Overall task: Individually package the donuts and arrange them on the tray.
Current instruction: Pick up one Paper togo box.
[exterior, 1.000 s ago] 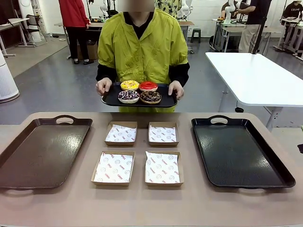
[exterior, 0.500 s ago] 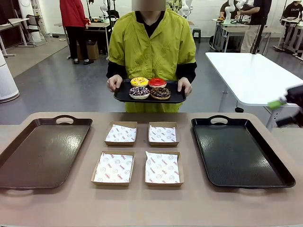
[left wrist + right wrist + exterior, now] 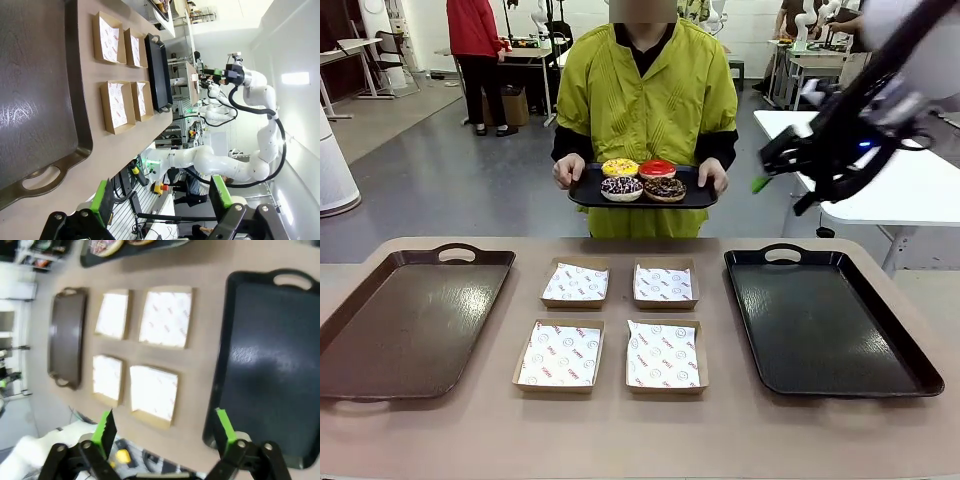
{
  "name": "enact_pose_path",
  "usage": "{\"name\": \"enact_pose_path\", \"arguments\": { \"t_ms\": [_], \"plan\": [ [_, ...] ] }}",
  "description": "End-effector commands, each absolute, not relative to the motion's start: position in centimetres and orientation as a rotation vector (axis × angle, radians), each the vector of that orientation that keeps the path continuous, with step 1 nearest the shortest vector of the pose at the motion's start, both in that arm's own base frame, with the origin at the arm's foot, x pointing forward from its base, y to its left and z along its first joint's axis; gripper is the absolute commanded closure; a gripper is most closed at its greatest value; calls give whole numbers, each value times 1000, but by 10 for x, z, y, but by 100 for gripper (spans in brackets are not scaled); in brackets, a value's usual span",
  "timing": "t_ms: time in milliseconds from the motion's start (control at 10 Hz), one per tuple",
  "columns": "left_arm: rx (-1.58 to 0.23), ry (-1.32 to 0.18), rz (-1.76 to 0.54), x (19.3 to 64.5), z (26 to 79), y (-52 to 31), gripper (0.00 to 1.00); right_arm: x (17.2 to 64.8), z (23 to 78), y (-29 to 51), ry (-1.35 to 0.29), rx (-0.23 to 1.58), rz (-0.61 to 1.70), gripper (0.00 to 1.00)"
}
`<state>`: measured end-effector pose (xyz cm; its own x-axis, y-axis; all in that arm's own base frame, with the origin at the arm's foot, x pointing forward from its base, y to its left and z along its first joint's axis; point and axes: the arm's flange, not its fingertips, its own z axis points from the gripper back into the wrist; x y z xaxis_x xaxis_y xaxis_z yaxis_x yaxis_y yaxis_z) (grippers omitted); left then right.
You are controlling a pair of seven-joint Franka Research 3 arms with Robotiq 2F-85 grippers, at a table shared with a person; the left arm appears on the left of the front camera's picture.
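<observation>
"While the person [image 3: 645, 90] stands at twelve o'clock beyond the tabletop [image 3: 620, 435], where are the donuts?"

"All four sit on a small serving tray [image 3: 582, 193] that the person holds at both ends, in the air past the far edge. On it, the yellow-iced donut [image 3: 620, 167] is at ten o'clock and the white-sprinkled donut [image 3: 621, 187] at seven. The red-glazed donut [image 3: 657, 168] is at two and the chocolate donut [image 3: 665, 188] at five."

"And on the tabletop?"

"A brown tray [image 3: 410, 320] lies at nine o'clock. Four paper-lined boxes [image 3: 560, 355] sit two by two in the middle, and a black tray [image 3: 830, 320] lies at three o'clock. All are apart from one another."

"How do the tools stand?"

"The left tool [image 3: 161, 197] is released, its green pads spread wide, near the brown tray's handle. The right tool [image 3: 778, 196] hangs in the air at about two o'clock, beyond the black tray. It is released too and grasps nothing."
</observation>
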<state>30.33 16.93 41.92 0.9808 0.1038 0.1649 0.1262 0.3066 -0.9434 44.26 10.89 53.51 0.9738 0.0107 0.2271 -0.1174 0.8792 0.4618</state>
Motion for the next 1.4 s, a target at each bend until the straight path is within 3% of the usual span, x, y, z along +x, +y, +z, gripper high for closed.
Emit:
{"name": "enact_pose_path", "arguments": {
  "t_ms": [0,400,700,800,1300],
  "plan": [
    [-1271,-222,-18,302,420,170,0,480,512,143,-185,279,23,0],
    [-1271,-222,-18,302,420,170,0,503,457,210,-198,98,23,0],
    [-1271,-222,-18,302,420,170,0,493,447,217,-193,189,79,0],
    [-1271,-222,-18,302,420,170,0,496,440,216,-184,111,67,0],
    [-1271,-222,-18,302,420,170,0,496,440,216,-184,111,67,0]
  ]
}}
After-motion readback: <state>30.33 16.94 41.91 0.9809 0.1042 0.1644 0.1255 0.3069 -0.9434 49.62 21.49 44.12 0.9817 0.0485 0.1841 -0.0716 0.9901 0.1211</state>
